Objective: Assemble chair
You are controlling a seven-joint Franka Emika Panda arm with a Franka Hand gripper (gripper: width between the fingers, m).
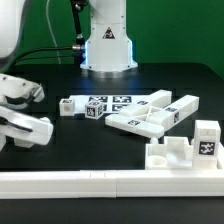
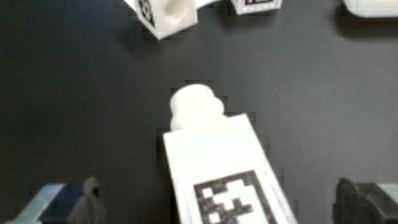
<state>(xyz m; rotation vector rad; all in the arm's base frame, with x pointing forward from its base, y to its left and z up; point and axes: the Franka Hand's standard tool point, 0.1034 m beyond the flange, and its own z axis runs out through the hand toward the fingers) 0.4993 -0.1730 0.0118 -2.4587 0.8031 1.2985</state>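
Note:
The chair is in loose white parts with square tags. One pegged leg (image 2: 214, 165) lies on the black table, its round peg end toward the other parts. My gripper (image 2: 214, 205) is open and straddles this leg, with a dark fingertip (image 2: 63, 200) on one side and the other well clear on the far side; neither touches it. In the exterior view the gripper (image 1: 15, 110) is at the left, over the leg (image 1: 32, 128). Small tagged blocks (image 1: 82, 107) and slabs (image 1: 150, 113) lie in the middle of the table.
A long plain white rail (image 1: 110, 180) runs along the front edge. A notched white part (image 1: 175, 152) and a tagged block (image 1: 207, 138) stand just behind it on the exterior view's right. The robot base (image 1: 107, 45) stands at the back.

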